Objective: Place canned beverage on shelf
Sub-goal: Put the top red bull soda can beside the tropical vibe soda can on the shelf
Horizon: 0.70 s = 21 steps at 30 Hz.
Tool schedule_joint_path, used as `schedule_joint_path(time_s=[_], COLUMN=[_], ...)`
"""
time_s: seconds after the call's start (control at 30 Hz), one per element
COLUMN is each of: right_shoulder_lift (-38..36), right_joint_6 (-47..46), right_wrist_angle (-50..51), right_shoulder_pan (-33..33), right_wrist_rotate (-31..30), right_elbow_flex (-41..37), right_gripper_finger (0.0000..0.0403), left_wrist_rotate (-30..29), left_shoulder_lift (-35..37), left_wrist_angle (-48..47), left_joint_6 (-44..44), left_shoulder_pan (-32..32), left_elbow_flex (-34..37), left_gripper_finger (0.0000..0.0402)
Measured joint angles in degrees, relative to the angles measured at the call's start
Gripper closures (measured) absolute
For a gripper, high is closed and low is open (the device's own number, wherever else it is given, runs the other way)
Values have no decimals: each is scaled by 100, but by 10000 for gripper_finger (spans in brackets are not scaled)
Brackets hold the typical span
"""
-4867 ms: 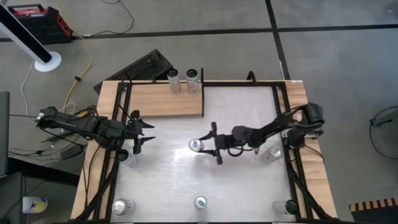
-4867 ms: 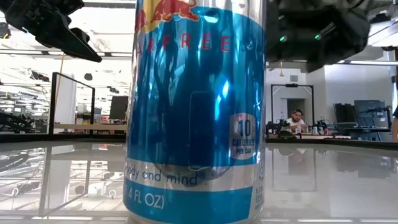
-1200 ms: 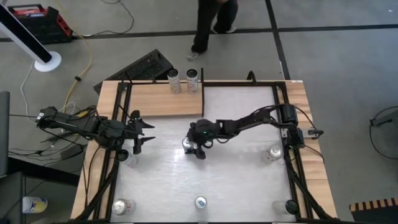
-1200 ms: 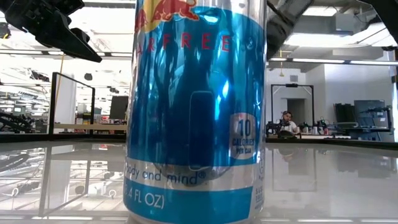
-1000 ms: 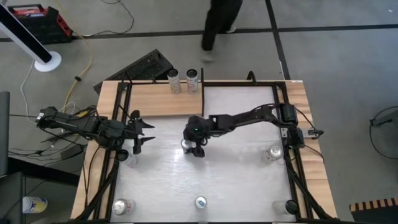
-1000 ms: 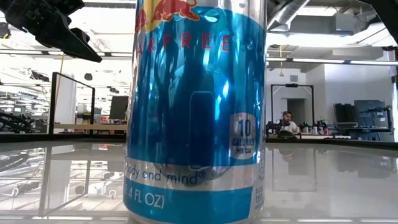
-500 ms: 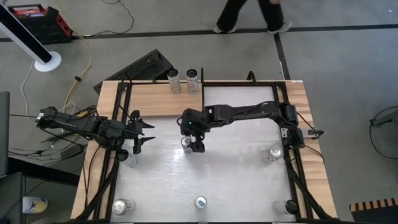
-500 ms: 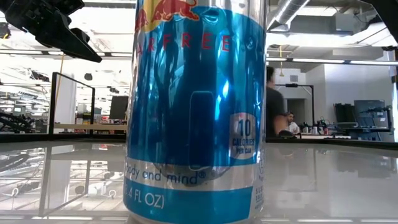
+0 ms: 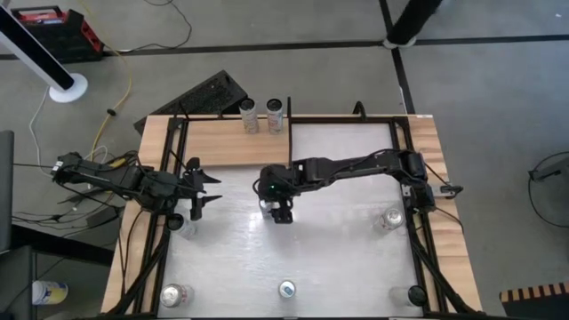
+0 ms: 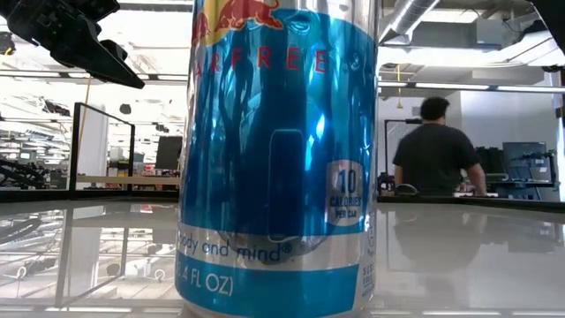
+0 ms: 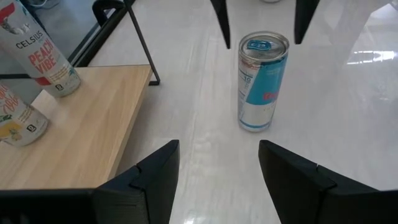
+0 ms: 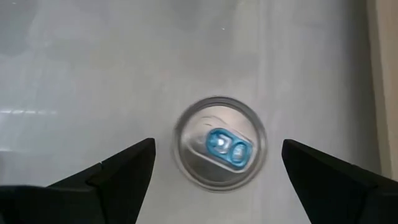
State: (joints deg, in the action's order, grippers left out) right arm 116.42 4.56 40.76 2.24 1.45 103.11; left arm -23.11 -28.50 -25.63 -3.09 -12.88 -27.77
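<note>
A silver and blue beverage can (image 12: pixel 219 150) stands upright on its base on the white tabletop; it also shows in the left wrist view (image 11: pixel 262 84) and the high view (image 9: pixel 268 207). My right gripper (image 12: pixel 217 146) is open above it and points down. Its fingertips stand on either side of the can's top without touching. The pale wooden shelf (image 9: pixel 222 144) lies at the far left, with two cans (image 9: pixel 262 115) on its far right corner. My left gripper (image 11: pixel 217 168) is open and empty beside the table's left edge.
Other cans stand near my left gripper (image 9: pixel 182 222), at the right (image 9: pixel 388 218) and along the near edge (image 9: pixel 173 293) (image 9: pixel 413 293). One near-edge can (image 10: pixel 278 159) fills the low view. A person (image 10: pixel 437 150) stands in the room beyond the table.
My right gripper has shifted a little toward the table's left, opening wider over the can, while its arm has swung toward the far edge. The can has moved a little toward the table's left. A person has walked past beyond the table's far edge.
</note>
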Motion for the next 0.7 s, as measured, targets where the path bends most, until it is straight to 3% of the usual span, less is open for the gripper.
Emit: schedule_joint_path(time_s=[0.7], right_shoulder_lift=[9], right_joint_6=[-301], right_wrist_angle=[-7], right_shoulder_pan=[111], right_wrist_rotate=[-332], right_elbow_flex=[0], right_gripper_finger=[27], left_wrist_rotate=[0], left_shoulder_lift=[-2], left_wrist_angle=[0], left_joint_6=[-17], left_shoulder_pan=[0], left_elbow_flex=[0], left_gripper_finger=[195])
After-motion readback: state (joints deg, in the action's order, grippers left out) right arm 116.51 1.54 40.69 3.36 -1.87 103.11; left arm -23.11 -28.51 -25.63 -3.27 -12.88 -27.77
